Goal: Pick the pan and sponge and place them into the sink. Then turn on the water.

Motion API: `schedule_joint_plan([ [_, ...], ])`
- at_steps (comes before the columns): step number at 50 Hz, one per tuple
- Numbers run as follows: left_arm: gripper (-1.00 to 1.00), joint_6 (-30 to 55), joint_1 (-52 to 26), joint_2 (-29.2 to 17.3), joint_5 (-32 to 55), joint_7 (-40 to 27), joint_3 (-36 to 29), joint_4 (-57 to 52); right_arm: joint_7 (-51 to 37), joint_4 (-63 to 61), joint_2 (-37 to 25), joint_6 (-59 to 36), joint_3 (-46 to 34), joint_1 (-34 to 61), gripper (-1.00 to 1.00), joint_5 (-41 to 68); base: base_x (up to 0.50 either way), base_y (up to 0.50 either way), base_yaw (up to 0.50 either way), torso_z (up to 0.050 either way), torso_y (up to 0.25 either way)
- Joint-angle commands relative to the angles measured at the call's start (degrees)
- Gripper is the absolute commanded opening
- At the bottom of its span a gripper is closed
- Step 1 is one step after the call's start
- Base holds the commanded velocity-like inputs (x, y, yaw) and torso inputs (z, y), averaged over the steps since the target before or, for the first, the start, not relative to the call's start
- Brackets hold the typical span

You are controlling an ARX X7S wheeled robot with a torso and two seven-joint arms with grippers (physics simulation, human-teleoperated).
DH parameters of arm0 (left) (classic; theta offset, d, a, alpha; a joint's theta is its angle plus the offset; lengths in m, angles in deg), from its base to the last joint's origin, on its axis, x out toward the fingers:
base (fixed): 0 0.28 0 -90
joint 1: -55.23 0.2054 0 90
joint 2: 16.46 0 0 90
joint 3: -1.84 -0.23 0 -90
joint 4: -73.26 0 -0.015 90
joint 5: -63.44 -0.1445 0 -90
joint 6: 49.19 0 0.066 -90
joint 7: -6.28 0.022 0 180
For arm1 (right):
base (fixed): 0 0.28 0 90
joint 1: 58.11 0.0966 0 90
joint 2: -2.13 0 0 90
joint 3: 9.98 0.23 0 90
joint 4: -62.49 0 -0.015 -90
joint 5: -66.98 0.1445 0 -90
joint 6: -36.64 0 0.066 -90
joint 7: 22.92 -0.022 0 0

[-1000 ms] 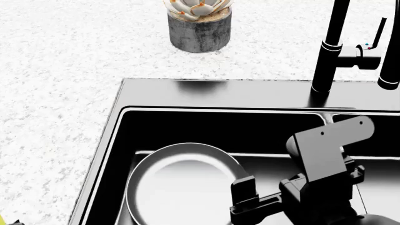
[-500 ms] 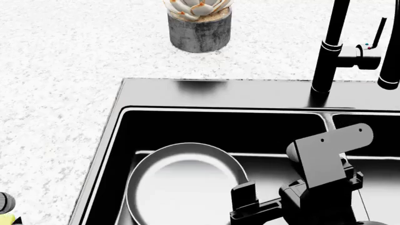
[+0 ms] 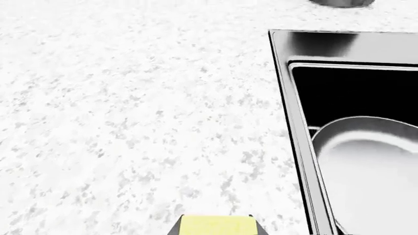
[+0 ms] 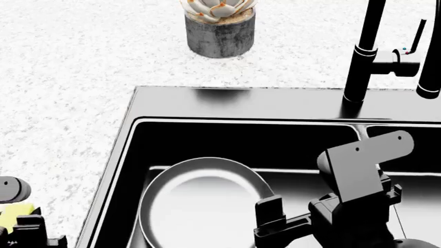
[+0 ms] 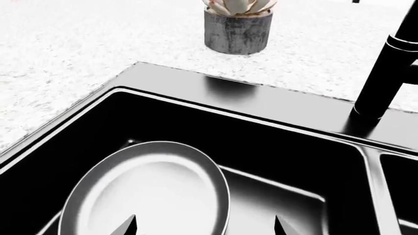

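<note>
With round shiny metal pan already in black two-basin sink and right gripper fingers released, best to carry small yellow-green sponge, grasped by left gripper, across the tabletop's sink-side edge, releasing low beside the pan.

Left gripper at head view's lower left corner, closed on yellow-green sponge, over counter beside sink's left edge. Right gripper over left basin, fingers spread wide, nothing between them; right arm rises at lower right.
</note>
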Motion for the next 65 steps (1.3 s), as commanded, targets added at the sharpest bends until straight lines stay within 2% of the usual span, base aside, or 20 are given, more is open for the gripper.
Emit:
schedule_joint_plan([
  [1,-1.00,2.38,-12.71,2.33,0.64,0.85,-5.88,5.08,-1.47,-1.49,-0.93,-0.72,1.71,0.02,1.00,2.00,0.00,0.00,0.00,0.000,0.000],
  [8,-1.00,2.51,-22.48,5.19,-1.43,5.30,-13.17,11.51,-4.51,-3.53,-2.04,-1.89,5.64,0.10,1.00,6.63,0.00,0.00,0.00,0.000,0.000],
  [12,-1.00,-1.28,-26.97,7.16,-4.04,10.72,-17.37,16.10,-7.77,-4.74,-2.96,-3.16,8.80,-0.35,1.00,11.06,0.00,0.00,0.00,0.000,0.000],
  [17,-1.00,-1.17,-31.94,10.05,-4.16,15.26,-21.62,20.73,-10.54,-6.80,-4.18,-2.18,13.27,-2.75,1.00,14.42,0.00,0.00,0.00,0.000,0.000],
  [24,-1.00,-2.69,-36.19,12.87,-6.25,19.17,-26.55,25.56,-12.96,-10.28,-6.95,-2.05,17.44,-6.97,1.00,18.24,0.00,0.00,0.00,0.000,0.000],
  [32,-1.00,-7.07,-39.88,18.12,-10.24,25.74,-33.64,36.02,-17.23,-14.71,-10.22,-1.84,23.43,-11.97,1.00,23.99,0.00,0.00,0.00,0.000,0.000],
  [42,-1.00,-11.16,-39.89,23.55,-13.02,27.67,-38.99,44.33,-18.50,-17.23,-10.69,-0.83,26.57,-16.19,1.00,25.12,0.00,0.00,0.00,0.000,0.000],
  [57,-1.00,-15.40,-37.68,23.73,-14.08,28.78,-43.93,50.56,-17.63,-18.48,-10.50,0.33,28.55,-20.08,1.00,24.12,0.00,0.00,0.00,0.000,0.000],
  [65,-1.00,-12.43,-36.63,22.59,-12.95,23.45,-44.24,46.71,-17.22,-18.62,-9.99,0.63,27.91,-20.11,1.00,23.29,0.00,0.00,0.00,0.000,0.000],
])
